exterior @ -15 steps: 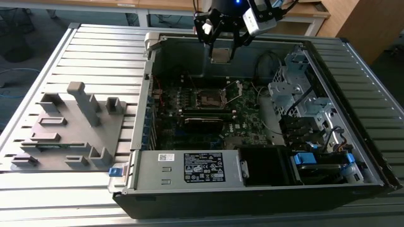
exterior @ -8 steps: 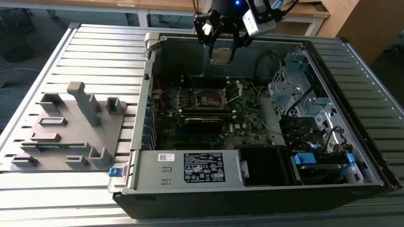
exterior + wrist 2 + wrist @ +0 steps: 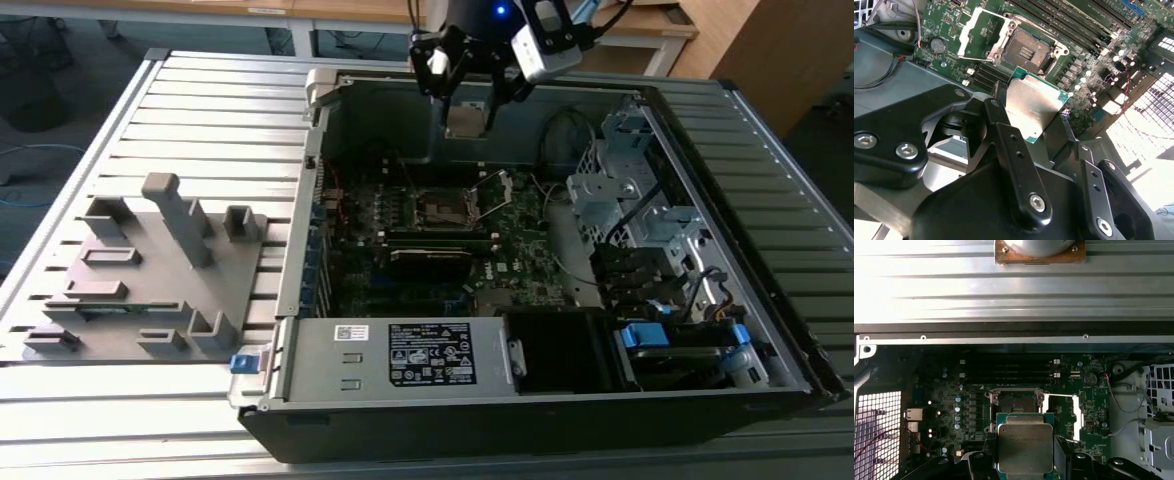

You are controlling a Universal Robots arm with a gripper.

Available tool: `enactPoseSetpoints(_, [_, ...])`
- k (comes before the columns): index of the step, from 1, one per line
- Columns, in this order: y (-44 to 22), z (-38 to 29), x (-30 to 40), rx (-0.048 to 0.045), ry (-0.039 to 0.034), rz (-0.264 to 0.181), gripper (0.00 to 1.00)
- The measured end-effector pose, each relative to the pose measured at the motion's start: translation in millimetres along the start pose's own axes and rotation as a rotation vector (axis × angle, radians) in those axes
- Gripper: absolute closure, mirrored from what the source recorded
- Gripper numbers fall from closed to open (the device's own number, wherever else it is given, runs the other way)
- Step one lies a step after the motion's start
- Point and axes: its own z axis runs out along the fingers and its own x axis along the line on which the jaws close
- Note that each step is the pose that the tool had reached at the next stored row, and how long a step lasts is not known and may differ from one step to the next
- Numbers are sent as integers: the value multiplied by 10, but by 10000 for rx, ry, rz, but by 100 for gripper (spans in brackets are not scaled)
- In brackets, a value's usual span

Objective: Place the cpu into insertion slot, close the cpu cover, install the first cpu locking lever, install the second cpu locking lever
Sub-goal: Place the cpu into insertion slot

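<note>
The gripper (image 3: 465,100) is closed on the cpu (image 3: 463,120), pinching the chip by two opposite edges and holding it in the air above the open computer case (image 3: 747,330), clear of the board below. In the second wrist view its black fingers (image 3: 1004,135) press against either side of the cpu (image 3: 1034,107), whose dull silver top faces that camera, with a green edge showing around the metal. The jaws are only as far apart as the chip is wide. The insertion slot (image 3: 445,207) lies on the green motherboard (image 3: 521,270) below the chip, uncovered, its dark recessed centre bare in both wrist views (image 3: 1026,50) (image 3: 1014,402). The cpu cover (image 3: 494,192) is swung open, on the exterior view's right of the slot; its silver frame and large window are plain in the second wrist view (image 3: 981,30) and in the first wrist view (image 3: 1064,412). In the first wrist view the cpu (image 3: 1024,450) overlaps the slot's near edge without touching it. The case rests on a slatted metal table (image 3: 200,100), with a grey plastic fixture (image 3: 147,270) beside it on the exterior view's left.
</note>
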Motion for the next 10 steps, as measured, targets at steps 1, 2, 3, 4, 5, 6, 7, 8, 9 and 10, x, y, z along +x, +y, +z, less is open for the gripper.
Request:
enactPoseSetpoints(1, [0,5,0,1,0,0,46])
enactPoseSetpoints(2, [0,7,0,1,0,0,46])
enactPoseSetpoints(3, [-1,7,0,2,1,0,46])
enactPoseSetpoints(4, [-1,7,0,3,1,0,46])
enactPoseSetpoints(5, [-1,9,0,0,0,0,46])
enactPoseSetpoints(6, [-1,9,0,0,0,0,46])
enactPoseSetpoints(7, [-1,9,0,0,0,0,46])
enactPoseSetpoints(8, [-1,11,0,0,0,0,46])
enactPoseSetpoints(9, [-1,14,0,-1,0,0,46])
enactPoseSetpoints(10, [-1,18,0,-2,-1,0,46])
